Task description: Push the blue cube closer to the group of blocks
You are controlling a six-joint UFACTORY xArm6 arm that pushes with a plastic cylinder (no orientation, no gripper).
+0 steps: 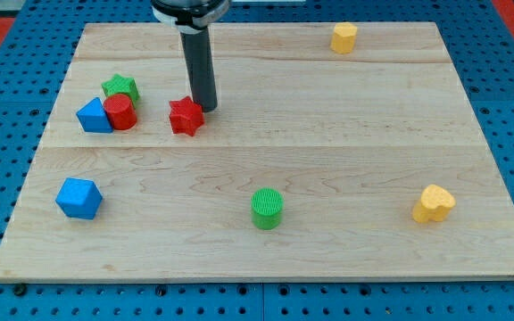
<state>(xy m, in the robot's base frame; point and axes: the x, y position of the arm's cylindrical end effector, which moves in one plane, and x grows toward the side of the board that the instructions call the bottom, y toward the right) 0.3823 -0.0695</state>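
My tip [206, 108] holds nothing, touching the red star [185, 117] on its right. Blue cube [78, 198] sits well below-left of the star. Risk: sweeping across knocks the star away.

My tip [207, 108] touches the red star [186, 117], far from the blue cube [78, 198].

Nothing to read here

No text, label, brand, number or sign is legible anywhere: the worktop [328, 134] is plain wood and the coloured blocks carry no markings.
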